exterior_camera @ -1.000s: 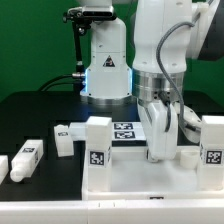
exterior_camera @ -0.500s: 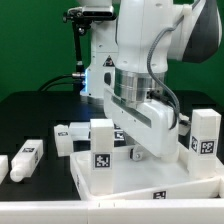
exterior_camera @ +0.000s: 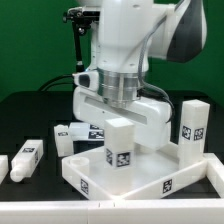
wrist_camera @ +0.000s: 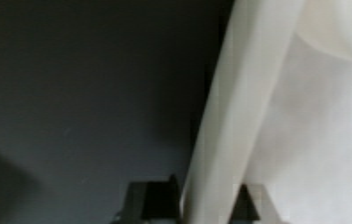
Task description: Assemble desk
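Moved since the earlier view: my arm has swung toward the exterior view's left, and the tabletop (exterior_camera: 85,180) has turned with it. It lay square to the camera; now one corner points at it. Both standing legs have ridden round with the panel.
Gripper: my gripper (wrist_camera: 205,208) is almost closed, its jaws narrow and pinched on a thin white wall in the wrist view. I judge that wall to be the tabletop's raised rim. In the exterior view the near leg (exterior_camera: 120,145) hides the fingers.
Reason for hold: a rim pinch lets me drag and turn the whole panel without touching the legs already standing on it.
Tabletop position: at the front of the black table (exterior_camera: 30,110), skewed. I cannot tell whether it lies quite flat.
Standing legs: the near leg is upright on the panel, and the far leg (exterior_camera: 193,122) is upright toward the exterior view's right.
Loose legs: the first loose leg (exterior_camera: 27,155) and the second loose leg (exterior_camera: 68,135) lie on the table toward the exterior view's left, off the panel.
Step in hand, my judgement: reorienting the panel so an unfilled corner comes within reach.
Progress, my judgement: about halfway, with two legs up and others waiting.
Risk: the thin rim may slip in so narrow a pinch, and a jerky turn could rock the standing legs.
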`<state>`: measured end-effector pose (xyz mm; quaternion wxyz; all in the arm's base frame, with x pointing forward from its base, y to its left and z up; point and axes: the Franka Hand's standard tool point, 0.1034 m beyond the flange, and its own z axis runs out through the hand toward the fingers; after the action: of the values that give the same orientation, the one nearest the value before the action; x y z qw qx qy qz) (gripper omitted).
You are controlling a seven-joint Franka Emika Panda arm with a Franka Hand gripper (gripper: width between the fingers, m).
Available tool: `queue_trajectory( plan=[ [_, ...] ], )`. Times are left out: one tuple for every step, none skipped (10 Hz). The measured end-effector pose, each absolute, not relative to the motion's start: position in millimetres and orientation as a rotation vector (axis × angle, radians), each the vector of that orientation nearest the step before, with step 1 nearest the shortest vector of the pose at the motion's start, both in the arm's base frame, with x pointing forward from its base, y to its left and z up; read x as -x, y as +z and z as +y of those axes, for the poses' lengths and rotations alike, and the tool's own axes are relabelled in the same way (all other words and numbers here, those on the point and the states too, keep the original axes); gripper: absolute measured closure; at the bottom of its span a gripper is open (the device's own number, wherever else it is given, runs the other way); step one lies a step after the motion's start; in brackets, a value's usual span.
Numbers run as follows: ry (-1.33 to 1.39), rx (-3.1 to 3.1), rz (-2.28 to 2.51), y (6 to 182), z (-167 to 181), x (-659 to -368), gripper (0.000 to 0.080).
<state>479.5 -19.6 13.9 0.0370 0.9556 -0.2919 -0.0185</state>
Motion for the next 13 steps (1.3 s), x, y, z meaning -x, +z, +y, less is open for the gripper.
queue_trajectory(
  plan=[
    [-0.035,-2.988,-0.701,14.5,-22.5,-482.7,0.0719],
    [-0.038,-3.006,-0.613,14.0,-22.4,-482.6,0.0723],
    [-0.043,-3.023,-0.503,14.0,-23.7,-482.6,0.0723],
    [-0.044,-3.039,-0.358,14.9,-24.1,-485.5,0.0723],
    [-0.015,-3.054,-0.174,20.2,-21.3,-502.3,0.0727],
    [0.011,-3.060,-0.022,23.2,-21.3,-519.7,0.0727],
    [0.034,-3.045,0.147,24.0,-20.5,-534.9,0.0730],
    [0.047,-3.018,0.328,22.8,-16.5,-538.3,0.0733],
    [0.037,-3.007,0.395,22.0,-19.4,-536.5,0.0733],
    [0.030,-2.993,0.458,22.1,-22.5,-536.6,0.0733],
    [0.022,-2.975,0.530,22.1,-25.1,-536.6,0.0733],
    [0.017,-2.953,0.613,23.1,-29.7,-538.4,0.0733],
    [0.023,-2.911,0.753,28.3,-35.3,-547.5,0.0733]
  ],
)
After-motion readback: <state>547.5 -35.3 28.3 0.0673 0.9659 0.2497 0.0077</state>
